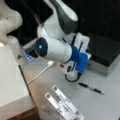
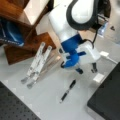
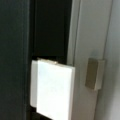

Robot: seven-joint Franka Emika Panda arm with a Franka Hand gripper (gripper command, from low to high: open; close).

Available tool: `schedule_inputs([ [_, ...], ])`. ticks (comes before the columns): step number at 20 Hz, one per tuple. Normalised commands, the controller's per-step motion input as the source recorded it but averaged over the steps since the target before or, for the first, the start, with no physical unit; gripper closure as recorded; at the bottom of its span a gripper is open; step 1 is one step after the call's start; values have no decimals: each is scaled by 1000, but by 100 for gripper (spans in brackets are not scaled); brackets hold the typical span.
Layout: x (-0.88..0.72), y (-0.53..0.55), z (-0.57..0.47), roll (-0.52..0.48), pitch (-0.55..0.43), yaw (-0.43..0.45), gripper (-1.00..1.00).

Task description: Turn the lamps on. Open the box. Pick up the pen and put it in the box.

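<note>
White and large under the wrist view, the tab (image 3: 53, 90) sticks out from the front edge of the box (image 3: 87, 37), where the black lid (image 3: 15, 60) meets the silvery-grey side. A small metal block (image 3: 94, 73) sits on that side just beside it. The arm seems to be placed here because the tab is the natural handle for lifting the lid. The pincer (image 2: 87, 70) hangs low over the surface just beside the tab (image 2: 98, 78), its dark fingers (image 2: 94, 69) standing apart with nothing between them. I cannot tell whether either finger touches the tab. Judging by the flat lid in both front views, the box (image 1: 105, 57) is not yet open, and it lies along the surface's edge at a front view's right. The pen (image 2: 68, 91) lies flat on the bare surface near the pincer and apart from the box, unheld, and its slim black body with the silvery middle also shows in a front view (image 1: 91, 88). Farther out toward the surface's opposite edge lie the white strips with black squares (image 2: 37, 65), side by side, and a white cable (image 1: 42, 71) trails across the surface behind the arm.
</note>
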Motion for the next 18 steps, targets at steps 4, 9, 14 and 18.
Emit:
schedule_inputs([
  [4, -276, 146, -249, 162, -116, -38, -100],
  [9, -196, 111, -189, 182, -131, -88, -100],
  [14, -73, 167, -169, 183, -124, -137, -100],
  [18, 2, 76, -147, 130, -99, -130, -100],
])
